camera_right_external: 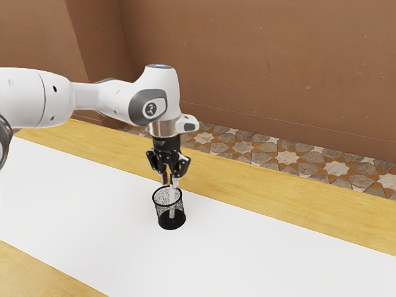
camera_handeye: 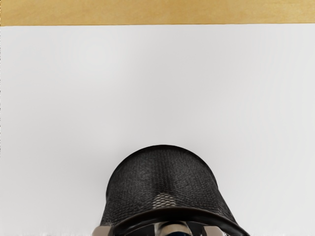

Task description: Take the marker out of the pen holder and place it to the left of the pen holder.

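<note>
Wood with a yellow grain makes up the bench (camera_right_external: 37, 272), overlaid by a smooth, matte white strip (camera_right_external: 68, 216) with straight edges. From the exterior view's left comes the white, rounded robot arm (camera_right_external: 99, 96), smooth-shelled with dark grey joint covers; it reaches across nearly level, then bends at the wrist and drops vertically through a metallic collar (camera_right_external: 164, 129). Beneath it the black two-finger claw (camera_right_external: 169, 182) points straight down at the rim of a black, round, wire-mesh pen holder (camera_right_external: 162, 213), its fingers parted. The wrist view shows one pale fingertip on each side of the marker's end, a gap between each and the marker. That slim, pale, cylindrical marker (camera_right_external: 172, 201) stands inside the pen holder, its long axis close to vertical, upper end between the fingers, lower end down near the base. Farther right lie floor tiles (camera_right_external: 288, 158) patterned with pale stars and rust-brown pieces, below a brown wall (camera_right_external: 278, 68) with small pale flecks.
</note>
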Robot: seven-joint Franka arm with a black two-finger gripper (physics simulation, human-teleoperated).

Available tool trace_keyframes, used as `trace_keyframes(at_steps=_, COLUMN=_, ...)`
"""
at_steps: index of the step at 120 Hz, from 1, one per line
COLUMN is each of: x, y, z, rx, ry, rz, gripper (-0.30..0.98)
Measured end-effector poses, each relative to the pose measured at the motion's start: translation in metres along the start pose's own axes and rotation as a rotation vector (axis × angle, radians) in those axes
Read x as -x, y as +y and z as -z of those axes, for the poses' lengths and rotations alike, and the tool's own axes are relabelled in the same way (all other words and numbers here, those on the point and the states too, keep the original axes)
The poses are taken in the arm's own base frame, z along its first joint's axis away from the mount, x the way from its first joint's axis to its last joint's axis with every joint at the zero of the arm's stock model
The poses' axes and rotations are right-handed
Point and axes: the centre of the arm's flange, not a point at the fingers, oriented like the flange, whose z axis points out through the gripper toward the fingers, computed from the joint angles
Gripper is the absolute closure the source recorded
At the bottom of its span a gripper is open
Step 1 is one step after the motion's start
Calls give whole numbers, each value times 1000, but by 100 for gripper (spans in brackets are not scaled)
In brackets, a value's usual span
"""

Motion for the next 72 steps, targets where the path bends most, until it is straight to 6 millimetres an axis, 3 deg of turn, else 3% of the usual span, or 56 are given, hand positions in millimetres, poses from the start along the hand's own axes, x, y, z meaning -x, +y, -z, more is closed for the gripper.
trace_keyframes(at_steps=72, x=-5, y=-3, z=2, rx=-20, ry=30, rz=-1, gripper=60)
